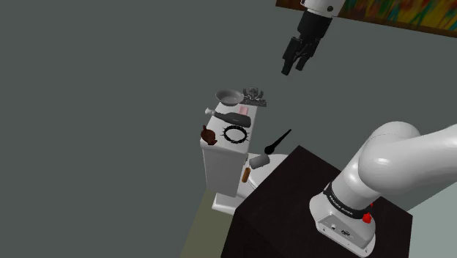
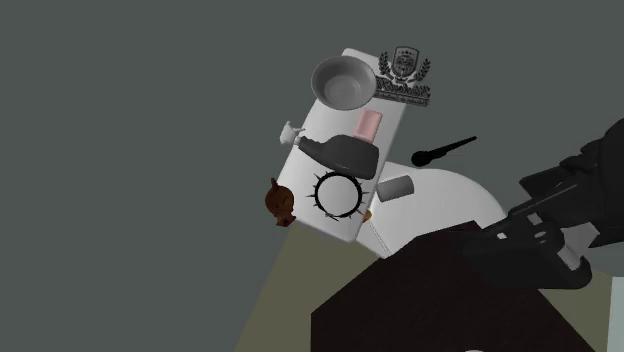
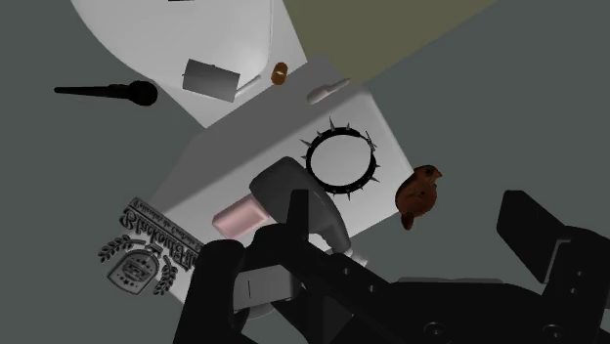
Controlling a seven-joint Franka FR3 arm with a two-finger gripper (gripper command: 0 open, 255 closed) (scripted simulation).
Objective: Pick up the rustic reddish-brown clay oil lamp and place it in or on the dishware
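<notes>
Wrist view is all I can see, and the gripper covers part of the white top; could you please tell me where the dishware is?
Observer: A grey bowl sits at the opposite end of the white top from the brown lamp, right beside a dark crest emblem.
Operator: Thank you. Is there anything inside it?
Observer: No, the second exterior view looks into it and it appears empty.
Operator: And how high is the hand at the moment?
Observer: In the shoulder view the gripper hangs high above the white top, well clear of everything on it.
</notes>
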